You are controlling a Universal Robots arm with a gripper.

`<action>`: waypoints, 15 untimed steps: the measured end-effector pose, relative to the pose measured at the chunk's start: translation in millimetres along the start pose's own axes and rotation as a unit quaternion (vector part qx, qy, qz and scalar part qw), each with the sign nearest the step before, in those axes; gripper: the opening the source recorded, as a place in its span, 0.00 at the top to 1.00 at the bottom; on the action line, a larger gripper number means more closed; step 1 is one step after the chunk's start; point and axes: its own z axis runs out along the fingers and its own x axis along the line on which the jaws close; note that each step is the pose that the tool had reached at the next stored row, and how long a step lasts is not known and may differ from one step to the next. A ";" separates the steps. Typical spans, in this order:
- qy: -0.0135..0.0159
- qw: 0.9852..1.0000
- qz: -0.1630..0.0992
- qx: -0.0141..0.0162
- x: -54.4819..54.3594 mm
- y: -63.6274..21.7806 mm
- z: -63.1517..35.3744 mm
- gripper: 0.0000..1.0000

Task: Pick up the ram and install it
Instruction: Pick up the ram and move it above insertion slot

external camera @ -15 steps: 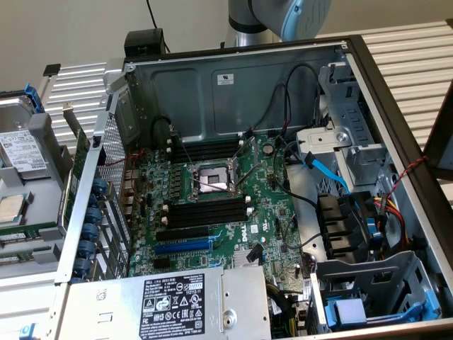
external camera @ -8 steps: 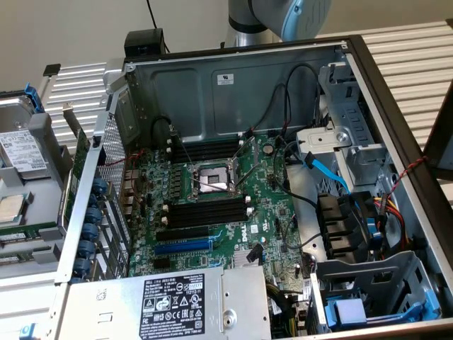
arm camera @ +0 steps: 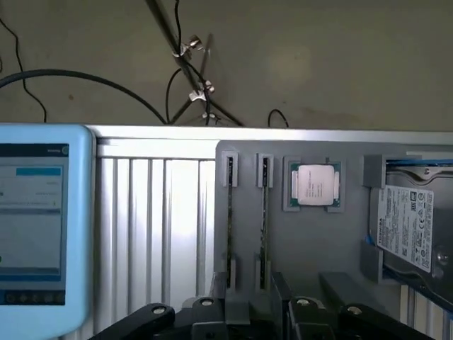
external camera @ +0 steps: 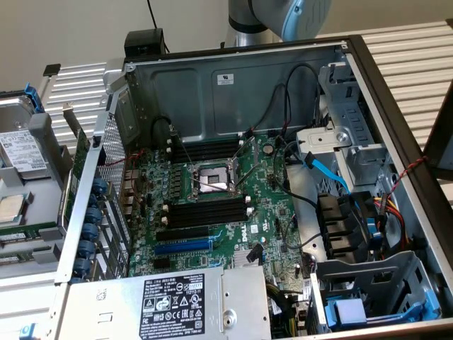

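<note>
1. The gripper (arm camera: 249,294) sits nearest the wrist camera. Its two black fingers (arm camera: 219,290) stand apart and clasp nothing.
2. Just past the fingertips stands the ram stick (arm camera: 264,212), on edge in the clips of a gray tray (arm camera: 311,241). Its near end lies close to the gap between the fingers.
3. A second ram stick (arm camera: 230,212) stands parallel just beside it in its own clips, next to one finger.
4. On the same tray, past the sticks, a processor chip (arm camera: 313,184) rests in a green-framed pocket, and a hard drive (arm camera: 414,219) lies at the tray's far end.
5. On the sticks' other side run a ribbed metal tabletop (arm camera: 156,212) and a lit tablet (arm camera: 35,219) in a blue case.
6. In the exterior view, the tray lies at nine o'clock of the open computer case (external camera: 382,78), and the robot arm (external camera: 283,14) rises at twelve o'clock, behind the case's back wall.
7. Inside the case lies a green motherboard (external camera: 269,205) with a processor socket (external camera: 212,180) near its middle. Black memory slots (external camera: 209,212) run at six and twelve o'clock of the socket, a blue slot (external camera: 182,246) at seven o'clock.
8. A power supply (external camera: 177,304) sits at six o'clock of the board.
</note>
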 end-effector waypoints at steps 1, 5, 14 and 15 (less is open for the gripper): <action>0.000 1.000 -0.001 0.000 0.0 -0.3 1.8 0.58; 0.000 1.000 -0.006 0.000 -0.1 -0.8 9.1 0.58; 0.000 1.000 -0.018 0.000 0.7 -0.7 25.5 0.58; 0.000 1.000 -0.018 0.000 0.8 -0.7 27.4 0.58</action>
